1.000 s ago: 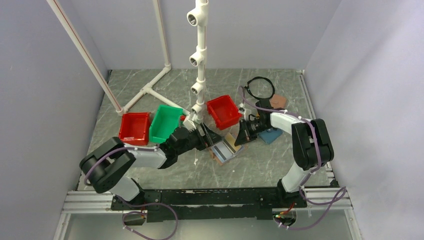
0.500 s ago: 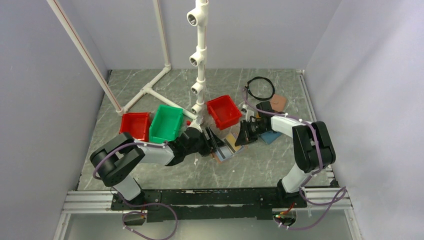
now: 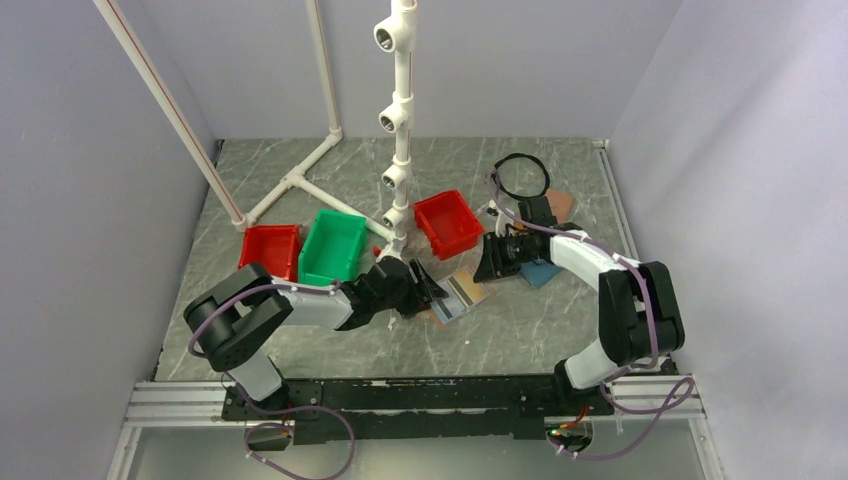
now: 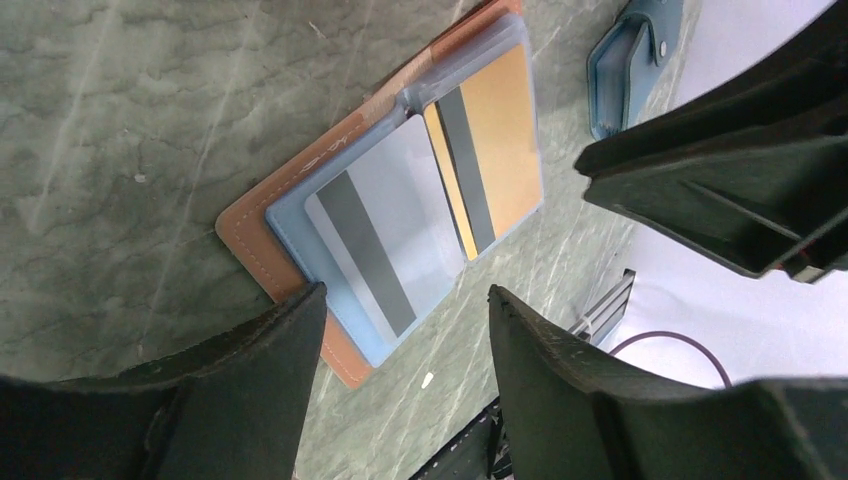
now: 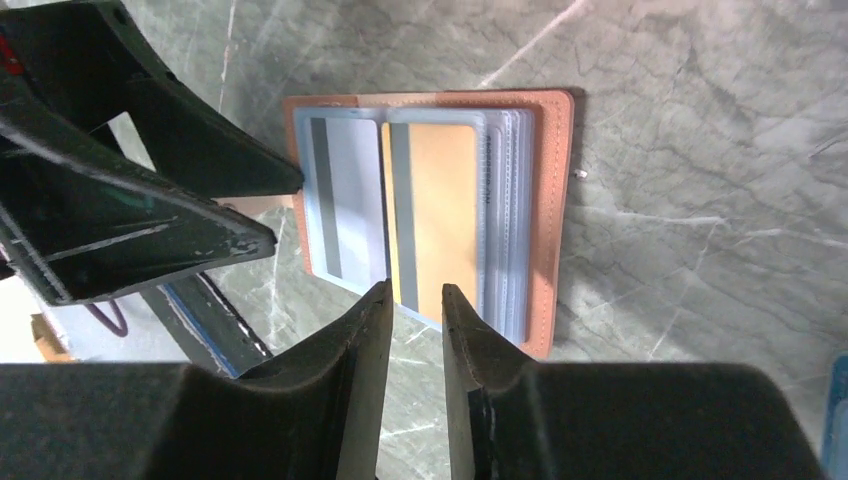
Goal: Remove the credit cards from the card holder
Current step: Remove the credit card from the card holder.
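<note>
The card holder (image 3: 460, 295) lies spread open on the marble table, pinkish-tan leather (image 5: 552, 200) with light blue sleeves (image 4: 300, 215). Two credit cards sit in its sleeves, a grey-white card (image 4: 390, 225) (image 5: 350, 195) and a gold-tan card (image 4: 500, 135) (image 5: 440, 210). My left gripper (image 4: 405, 305) (image 3: 430, 290) hovers open at the holder's near corner, one fingertip (image 4: 300, 310) over the leather edge and the corner between the jaws. My right gripper (image 5: 417, 292) (image 3: 493, 265) hangs just off the holder's edge by the gold-tan card, its jaws a narrow gap apart and empty.
A teal-blue wallet (image 3: 540, 272) (image 4: 630, 60) lies right of the holder, with a brown wallet (image 3: 558, 205) and a black cable loop (image 3: 522, 175) behind. A red bin (image 3: 447, 222), a green bin (image 3: 332, 245), another red bin (image 3: 270, 250) and a white pipe stand (image 3: 400, 120) sit at the back.
The right jaws have parted from shut to a narrow gap and the right arm has swung outward. The left jaws have narrowed somewhat. The holder now lies flat with the gold-tan card showing.
</note>
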Controlling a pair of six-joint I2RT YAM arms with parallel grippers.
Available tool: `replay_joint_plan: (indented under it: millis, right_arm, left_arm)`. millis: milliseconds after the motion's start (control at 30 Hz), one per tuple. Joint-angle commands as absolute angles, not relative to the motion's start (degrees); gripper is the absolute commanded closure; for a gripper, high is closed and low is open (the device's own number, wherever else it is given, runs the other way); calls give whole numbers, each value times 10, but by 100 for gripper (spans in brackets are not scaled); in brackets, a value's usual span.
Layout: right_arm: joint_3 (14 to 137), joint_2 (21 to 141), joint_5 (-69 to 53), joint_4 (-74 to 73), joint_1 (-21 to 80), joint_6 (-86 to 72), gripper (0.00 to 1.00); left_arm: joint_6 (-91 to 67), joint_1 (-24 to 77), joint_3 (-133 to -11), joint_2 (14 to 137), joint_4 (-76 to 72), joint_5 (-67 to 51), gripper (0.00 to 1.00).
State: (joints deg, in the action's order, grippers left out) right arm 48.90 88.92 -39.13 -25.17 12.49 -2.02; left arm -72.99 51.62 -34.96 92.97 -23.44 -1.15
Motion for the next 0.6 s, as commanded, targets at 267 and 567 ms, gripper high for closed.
replay_joint_plan:
  millis: [267,567]
  right_arm:
    - [479,635,-391,-184,158,179,63]
    - [526,815,-564,-277,207,153,1]
  left_arm:
    - [-687,519,-327,890,-244,31,37]
    - [-653,520,-294,844,-270,36,40]
